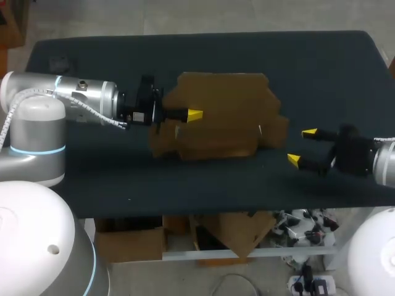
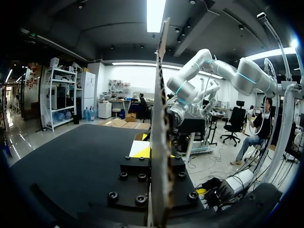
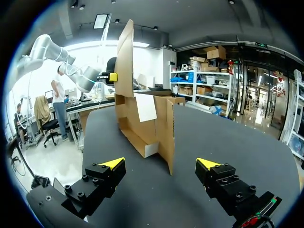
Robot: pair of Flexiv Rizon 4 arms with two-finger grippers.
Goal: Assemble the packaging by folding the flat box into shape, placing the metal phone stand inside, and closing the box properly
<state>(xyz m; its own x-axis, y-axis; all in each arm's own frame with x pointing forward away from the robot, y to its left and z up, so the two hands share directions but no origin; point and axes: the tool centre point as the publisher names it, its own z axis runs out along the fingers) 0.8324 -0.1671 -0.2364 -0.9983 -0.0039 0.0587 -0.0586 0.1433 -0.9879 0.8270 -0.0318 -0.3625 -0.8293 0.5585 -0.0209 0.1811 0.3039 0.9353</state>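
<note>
left gripper (image 1: 192, 115): clamped on brown corrugated cardboard box (image 1: 225, 114) panel | right gripper (image 3: 160, 163): fingers spread, box wall just ahead | tip: firm clamp, nudge that wall square, easy does it

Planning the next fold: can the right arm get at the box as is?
Probably yes. The right tool is open and faces the box with nothing visible between them; the left tool holds the box's far side.
</note>
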